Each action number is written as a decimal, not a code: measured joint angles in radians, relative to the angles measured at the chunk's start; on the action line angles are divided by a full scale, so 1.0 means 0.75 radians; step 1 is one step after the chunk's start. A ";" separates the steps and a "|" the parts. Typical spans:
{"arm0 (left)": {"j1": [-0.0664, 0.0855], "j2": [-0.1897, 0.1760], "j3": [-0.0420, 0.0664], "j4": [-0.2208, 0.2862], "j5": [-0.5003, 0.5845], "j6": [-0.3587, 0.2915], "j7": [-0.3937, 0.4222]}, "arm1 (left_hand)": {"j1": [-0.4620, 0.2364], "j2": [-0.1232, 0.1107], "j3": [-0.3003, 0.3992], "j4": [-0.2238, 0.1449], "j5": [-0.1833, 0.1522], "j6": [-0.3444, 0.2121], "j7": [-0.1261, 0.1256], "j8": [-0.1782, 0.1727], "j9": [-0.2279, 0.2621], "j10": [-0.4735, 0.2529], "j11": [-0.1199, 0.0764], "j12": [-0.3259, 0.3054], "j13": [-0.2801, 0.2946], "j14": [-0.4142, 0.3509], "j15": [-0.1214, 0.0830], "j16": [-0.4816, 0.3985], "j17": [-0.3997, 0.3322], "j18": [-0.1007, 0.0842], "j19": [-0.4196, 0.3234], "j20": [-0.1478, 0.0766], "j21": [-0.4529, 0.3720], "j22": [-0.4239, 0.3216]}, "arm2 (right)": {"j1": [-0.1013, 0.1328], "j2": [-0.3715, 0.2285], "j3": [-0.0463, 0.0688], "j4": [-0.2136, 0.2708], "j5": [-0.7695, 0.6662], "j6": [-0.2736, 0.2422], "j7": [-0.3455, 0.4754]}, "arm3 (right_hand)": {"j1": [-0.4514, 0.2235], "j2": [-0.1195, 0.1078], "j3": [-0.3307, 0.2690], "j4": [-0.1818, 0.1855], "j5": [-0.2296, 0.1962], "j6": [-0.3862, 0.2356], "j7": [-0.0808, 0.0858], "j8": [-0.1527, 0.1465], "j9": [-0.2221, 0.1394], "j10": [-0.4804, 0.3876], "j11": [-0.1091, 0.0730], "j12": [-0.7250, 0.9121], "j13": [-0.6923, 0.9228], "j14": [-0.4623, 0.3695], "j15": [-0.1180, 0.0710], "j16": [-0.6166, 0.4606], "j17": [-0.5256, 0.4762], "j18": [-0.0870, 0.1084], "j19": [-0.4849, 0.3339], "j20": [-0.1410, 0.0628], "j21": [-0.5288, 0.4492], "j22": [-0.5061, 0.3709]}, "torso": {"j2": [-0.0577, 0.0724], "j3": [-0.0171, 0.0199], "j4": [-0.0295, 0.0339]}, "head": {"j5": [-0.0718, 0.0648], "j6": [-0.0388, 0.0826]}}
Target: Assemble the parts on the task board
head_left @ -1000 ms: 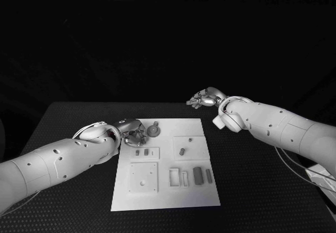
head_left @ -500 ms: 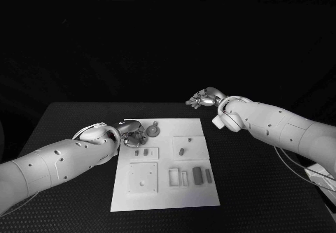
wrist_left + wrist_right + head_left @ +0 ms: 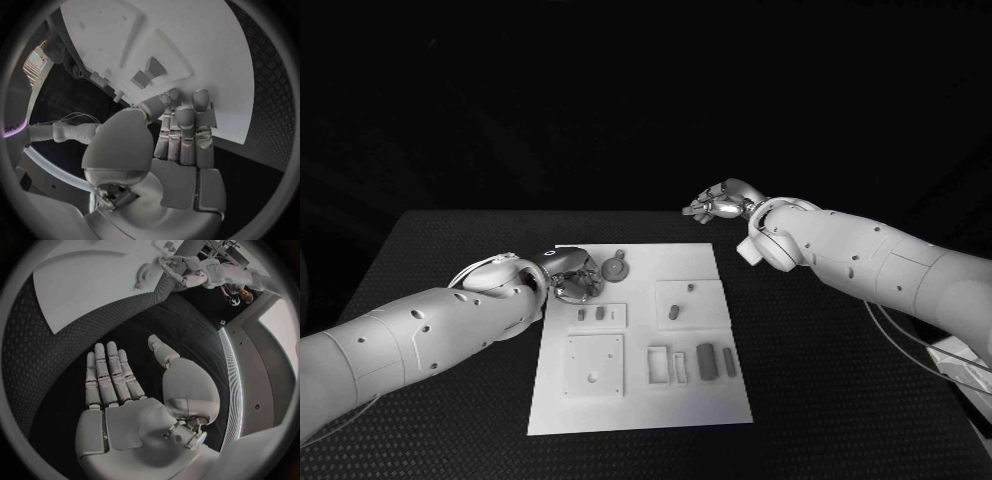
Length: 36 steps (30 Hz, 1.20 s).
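The white task board (image 3: 640, 400) lies mid-table with grey parts on it. A round keyed part (image 3: 616, 267) sits near its far edge. Two small parts (image 3: 599, 314) stand in a raised block, and another part (image 3: 675, 312) sits on a square block. Dark bars (image 3: 718, 361) lie at the near right. My left hand (image 3: 571, 276) hovers at the board's far left corner, right beside the round part. Its fingers (image 3: 186, 132) are curled and hold nothing, reaching over the board's edge (image 3: 244, 120). My right hand (image 3: 721, 205) is off the board, past its far right corner, with its palm flat and empty (image 3: 119, 390).
A square plate (image 3: 594, 365) and two narrow frames (image 3: 668, 366) occupy the board's near half. Black table (image 3: 848, 380) surrounds the board on all sides. A cable (image 3: 920, 360) trails off the right arm near the table's right edge.
My left hand has edged slightly toward the board's far left corner. The right hand and the parts have stayed put.
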 measured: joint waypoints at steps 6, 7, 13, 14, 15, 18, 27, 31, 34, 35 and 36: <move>0.000 -0.001 0.000 -0.002 0.005 -0.001 0.002 | 0.000 0.000 0.000 0.000 0.000 -0.009 0.008 -0.004 -0.004 -0.010 0.002 -0.007 0.000 -0.005 0.005 0.000 0.000 0.000 -0.002 0.002 0.000 0.000 | 0.000 -0.001 0.000 0.000 0.000 0.000 0.000 | 0.000 0.000 0.000 0.000 0.000 0.000 0.000 0.000 -0.001 0.000 0.000 0.000 0.000 0.000 0.000 0.000 0.000 0.000 0.000 0.000 0.000 0.001 | 0.000 -0.0001 0.0000 | 0.000 0.000; 0.000 -0.002 0.000 -0.002 0.006 -0.001 0.002 | 0.000 0.000 0.000 0.000 0.000 -0.015 0.007 -0.006 -0.004 -0.012 0.004 -0.011 0.000 -0.005 0.005 0.001 0.000 -0.001 -0.002 0.002 0.000 0.000 | 0.000 -0.001 0.000 0.000 0.000 0.000 0.000 | 0.000 0.000 0.000 0.000 0.000 0.000 0.000 0.000 -0.001 0.000 0.000 0.000 0.000 0.000 0.000 0.000 0.000 0.000 0.000 0.000 0.000 0.001 | 0.000 -0.0003 0.0000 | 0.000 0.001; -0.001 -0.006 0.000 -0.007 0.008 -0.004 0.004 | 0.003 -0.003 0.000 0.000 0.000 -0.026 0.015 -0.010 -0.005 -0.026 0.008 -0.016 0.003 -0.010 0.009 0.005 -0.002 -0.012 -0.007 0.007 0.000 0.000 | 0.000 -0.001 0.000 0.000 0.000 0.000 0.000 | 0.000 0.000 0.000 0.000 0.000 0.000 0.000 0.000 -0.001 0.000 0.000 0.000 -0.001 0.000 0.000 0.000 0.001 0.000 0.000 0.000 0.000 0.001 | 0.000 -0.0005 0.0004 | 0.000 0.001; -0.001 -0.006 0.000 -0.007 0.009 -0.004 0.005 | 0.005 -0.005 0.003 -0.003 0.000 -0.026 0.014 -0.010 -0.005 -0.026 0.008 -0.020 0.004 -0.010 0.010 0.005 -0.002 -0.012 -0.007 0.007 0.000 0.000 | 0.000 -0.001 0.000 0.000 0.000 0.000 0.000 | 0.000 0.000 0.000 0.000 0.000 0.000 0.000 0.000 -0.001 0.000 0.000 0.000 -0.001 0.000 0.000 0.000 0.001 0.000 0.000 0.000 0.000 0.001 | 0.000 -0.0005 0.0005 | 0.000 0.001; -0.001 -0.007 0.000 -0.007 0.009 -0.005 0.006 | 0.007 -0.007 0.004 -0.003 0.000 -0.026 0.014 -0.012 -0.005 -0.028 0.011 -0.023 0.006 -0.010 0.009 0.005 -0.002 -0.012 -0.007 0.007 0.000 0.000 | 0.000 -0.001 0.000 0.000 0.000 0.000 0.000 | 0.000 0.000 0.000 0.000 0.000 0.000 0.000 0.000 -0.001 0.000 0.000 0.000 -0.001 0.000 0.000 0.000 0.001 0.000 0.000 0.000 0.000 0.001 | 0.000 -0.0006 0.0005 | 0.000 0.002; -0.002 -0.008 0.000 -0.007 0.009 -0.006 0.007 | 0.007 -0.007 0.004 -0.004 0.000 -0.033 0.018 -0.016 -0.007 -0.038 0.011 -0.024 0.007 -0.010 0.010 0.005 -0.002 -0.012 -0.007 0.007 0.000 0.001 | 0.000 0.000 0.000 -0.001 0.000 0.000 0.000 | 0.000 0.000 0.000 0.000 0.000 0.000 0.000 0.000 -0.001 0.000 0.000 0.000 -0.001 0.000 0.000 0.000 0.001 0.000 0.000 0.000 0.000 0.001 | 0.000 -0.0006 0.0005 | 0.000 0.002; -0.003 -0.016 0.001 -0.013 0.019 -0.012 0.015 | 0.007 -0.007 0.004 -0.004 0.000 -0.035 0.018 -0.015 -0.007 -0.040 0.013 -0.032 0.006 -0.009 0.019 0.011 -0.003 -0.012 -0.007 0.007 0.000 0.001 | 0.000 -0.001 0.000 -0.001 0.000 0.000 0.000 | 0.000 0.000 0.000 0.000 0.000 0.000 0.000 0.000 -0.001 0.000 0.000 0.000 -0.001 0.000 0.000 0.000 0.001 0.000 0.000 0.000 0.000 0.002 | 0.000 -0.0010 0.0005 | 0.000 0.002; -0.003 -0.021 0.001 -0.016 0.024 -0.017 0.017 | 0.013 -0.013 0.004 -0.004 0.000 -0.040 0.020 -0.015 -0.007 -0.048 0.012 -0.032 0.006 -0.009 0.019 0.011 -0.003 -0.011 -0.009 0.009 0.000 0.001 | 0.000 -0.001 0.000 -0.001 0.000 0.001 0.000 | 0.000 0.000 0.000 0.000 0.000 0.000 0.000 0.000 -0.001 0.000 0.000 0.000 -0.002 0.000 0.000 0.000 0.001 0.000 0.000 0.000 0.000 0.002 | 0.000 -0.0009 0.0005 | 0.000 0.002; -0.002 -0.022 0.002 -0.021 0.026 -0.022 0.017 | 0.013 -0.013 0.004 -0.004 0.000 -0.042 0.022 -0.021 -0.008 -0.049 0.013 -0.031 0.007 -0.009 0.019 0.011 -0.003 -0.012 -0.009 0.010 0.006 0.001 | 0.000 -0.001 0.000 -0.001 0.000 0.001 0.000 | 0.000 0.000 0.000 0.000 0.000 0.000 0.000 0.000 -0.001 0.000 0.000 0.000 -0.002 0.000 0.000 -0.001 0.001 0.000 0.000 0.000 0.000 0.002 | 0.000 -0.0009 0.0005 | 0.000 0.002; -0.002 -0.024 0.002 -0.024 0.028 -0.025 0.017 | 0.013 -0.013 0.008 -0.008 0.000 -0.043 0.021 -0.021 -0.008 -0.049 0.013 -0.031 0.007 -0.009 0.019 0.011 -0.003 -0.012 -0.009 0.010 0.006 0.001 | 0.000 -0.002 0.000 -0.001 0.000 0.001 0.000 | 0.000 0.000 0.000 0.000 0.000 0.000 0.000 0.000 -0.001 0.000 0.000 0.000 -0.002 0.000 0.000 -0.005 0.002 0.000 0.000 0.000 0.000 0.002 | 0.000 -0.0009 0.0005 | 0.000 0.003; -0.002 -0.024 0.002 -0.025 0.028 -0.026 0.017 | 0.011 -0.014 0.008 -0.008 0.000 -0.044 0.020 -0.021 -0.008 -0.049 0.013 -0.031 0.007 -0.009 0.019 0.011 -0.003 -0.012 -0.009 0.010 0.006 0.001 | 0.000 -0.002 0.000 -0.001 0.000 0.001 0.000 | 0.000 0.000 0.000 0.000 0.000 0.000 0.000 0.000 -0.001 0.000 0.000 0.000 -0.002 0.000 0.000 -0.005 0.002 0.000 0.000 0.000 0.000 0.002 | 0.000 -0.0009 0.0005 | 0.000 0.003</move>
